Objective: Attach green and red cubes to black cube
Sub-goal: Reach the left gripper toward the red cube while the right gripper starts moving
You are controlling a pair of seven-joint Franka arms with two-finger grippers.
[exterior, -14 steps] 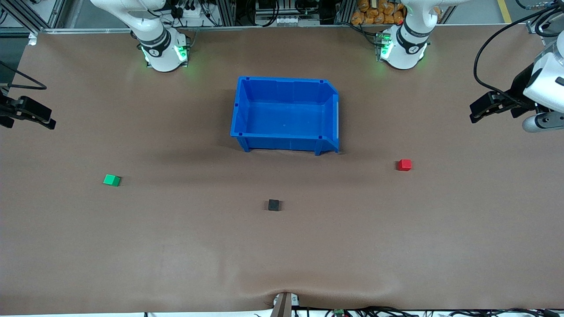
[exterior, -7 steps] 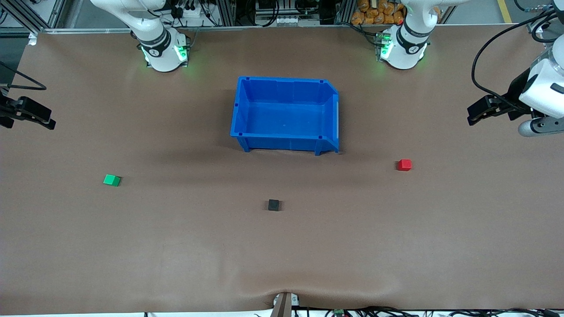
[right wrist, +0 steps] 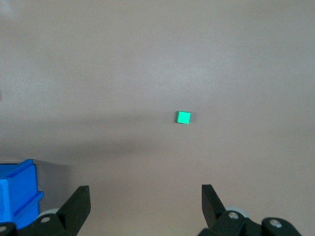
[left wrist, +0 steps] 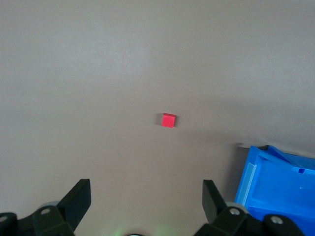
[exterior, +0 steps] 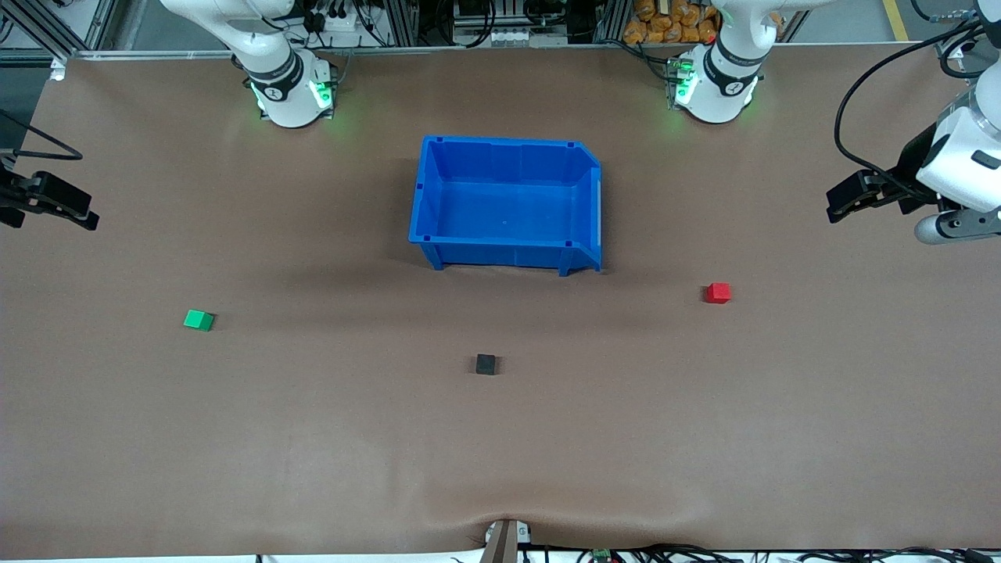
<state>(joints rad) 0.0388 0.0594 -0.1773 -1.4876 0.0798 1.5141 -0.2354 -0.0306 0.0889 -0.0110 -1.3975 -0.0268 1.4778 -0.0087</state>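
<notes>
While cubes lie apart, pincers gape.

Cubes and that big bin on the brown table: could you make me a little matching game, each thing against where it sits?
Things:
1. small green cube
2. small red cube
3. small matte black cube
4. blue plastic bin

Places:
A. toward the left arm's end
B. nearest the robots' bases
C. toward the right arm's end
D. nearest the front camera

Pairs: 1-C, 2-A, 3-D, 4-B

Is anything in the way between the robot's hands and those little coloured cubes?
Nothing visible. The open left hand has bare table between it and the red cube; likewise the open right hand and the green cube.
</notes>
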